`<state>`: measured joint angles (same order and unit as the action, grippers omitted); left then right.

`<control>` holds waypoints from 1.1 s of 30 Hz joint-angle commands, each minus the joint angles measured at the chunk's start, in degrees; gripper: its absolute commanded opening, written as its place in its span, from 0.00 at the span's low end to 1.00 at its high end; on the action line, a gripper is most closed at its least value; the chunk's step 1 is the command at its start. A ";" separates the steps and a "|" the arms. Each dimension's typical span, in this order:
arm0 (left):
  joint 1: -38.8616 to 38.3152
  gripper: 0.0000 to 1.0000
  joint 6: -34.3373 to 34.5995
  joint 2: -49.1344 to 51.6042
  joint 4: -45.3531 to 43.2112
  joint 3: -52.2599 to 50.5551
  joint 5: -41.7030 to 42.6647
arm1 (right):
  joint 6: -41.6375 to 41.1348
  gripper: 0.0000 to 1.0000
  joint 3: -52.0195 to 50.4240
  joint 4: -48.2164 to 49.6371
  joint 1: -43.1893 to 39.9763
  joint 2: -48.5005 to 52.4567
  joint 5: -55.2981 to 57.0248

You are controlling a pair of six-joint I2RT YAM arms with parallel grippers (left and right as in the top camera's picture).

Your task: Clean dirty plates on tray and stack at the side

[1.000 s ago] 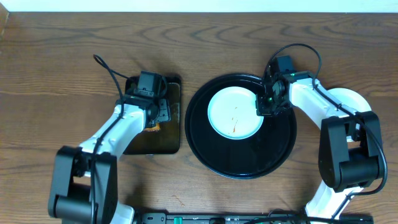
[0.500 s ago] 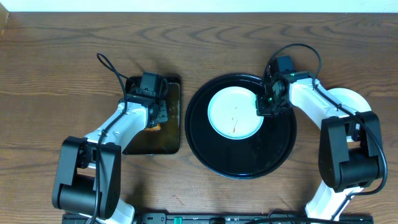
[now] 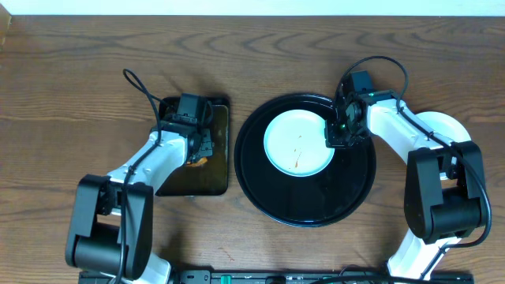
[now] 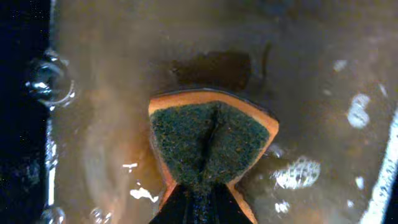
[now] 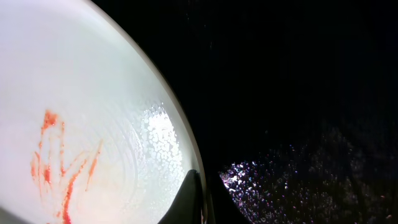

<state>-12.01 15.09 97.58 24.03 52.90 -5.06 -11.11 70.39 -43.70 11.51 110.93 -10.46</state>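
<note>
The plate [image 3: 293, 142] lies flat and face up in the tray's [image 3: 316, 207] far half. It is round, and its red streaks run toward the near rim. The right end effector [image 3: 338, 136] is clamped on its right rim. The left end effector [image 3: 197, 151] squeezes a sponge [image 4: 211, 140] in the small tray [image 3: 185, 183].

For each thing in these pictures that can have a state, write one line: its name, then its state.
plate: dirty, orange-red smears, lying flat on the round tray
round tray: wet, speckled with droplets
sponge: squeezed into a fold
rectangular tray: holding murky brown water
left gripper: shut on the sponge
right gripper: shut on the plate's rim
side plate: off the round tray, partly hidden
</note>
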 commanded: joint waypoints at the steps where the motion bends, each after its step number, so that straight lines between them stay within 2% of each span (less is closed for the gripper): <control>1: 0.09 0.08 0.28 -6.54 0.74 -0.07 0.24 | 0.04 0.01 -1.46 -1.05 0.52 0.31 1.20; 6: 0.11 0.07 0.17 -14.10 -0.90 -0.07 1.60 | 0.02 0.01 -1.46 -0.85 0.52 0.31 1.20; 15: 0.09 0.07 -3.04 -24.46 -9.75 -0.07 1.60 | 0.02 0.01 -1.46 -0.87 0.52 0.31 1.22; 20: 0.11 0.07 -5.75 -30.18 -11.10 -0.07 1.60 | 0.04 0.01 -1.46 -0.85 0.55 0.31 1.22; 27: 0.09 0.07 -10.25 -35.87 -14.43 -0.07 1.60 | 0.02 0.01 -1.46 -0.85 0.52 0.31 1.22; 33: 0.09 0.08 -11.04 -40.09 -18.56 -0.07 1.60 | 0.02 0.01 -1.46 -0.87 0.52 0.31 1.22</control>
<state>-12.01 5.67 59.90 7.11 52.77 -3.36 -11.11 70.39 -43.68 11.51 110.93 -10.46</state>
